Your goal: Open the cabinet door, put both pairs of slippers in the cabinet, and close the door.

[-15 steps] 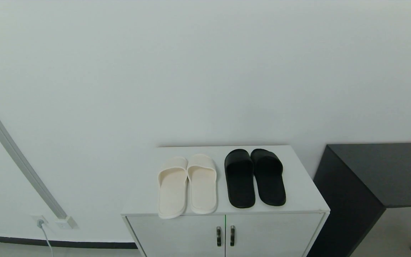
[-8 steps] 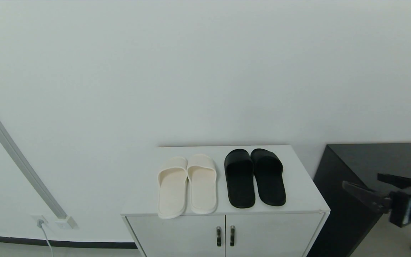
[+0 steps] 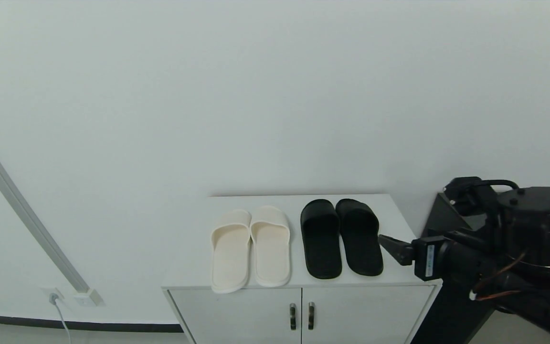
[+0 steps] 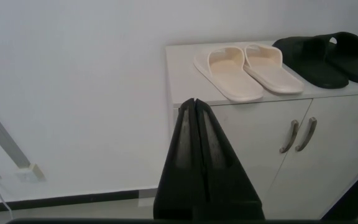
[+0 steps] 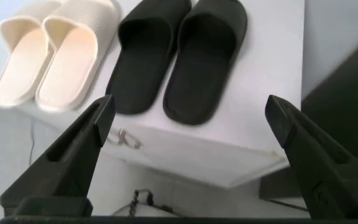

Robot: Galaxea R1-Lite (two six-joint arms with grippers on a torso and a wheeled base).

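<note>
A white cabinet (image 3: 401, 239) stands against the wall with both doors shut, its two handles (image 3: 301, 316) side by side at the middle. On top lie a cream pair of slippers (image 3: 250, 248) on the left and a black pair of slippers (image 3: 342, 238) on the right. My right gripper (image 3: 411, 237) hangs open and empty at the cabinet's right edge, just beside the black pair. In the right wrist view its fingers (image 5: 86, 140) frame the black slippers (image 5: 179, 53). My left gripper (image 4: 196, 106) is shut and empty, low and in front of the cabinet's left side (image 4: 185, 68).
A black cabinet (image 3: 447, 306) stands close to the right of the white one. A wall socket with a plugged cable (image 3: 54, 298) and a slanted cable duct (image 3: 17, 203) are on the wall at the left.
My right arm has come in from the right and moved left to the cabinet's right edge, gripper open. The slippers and doors have not moved.
</note>
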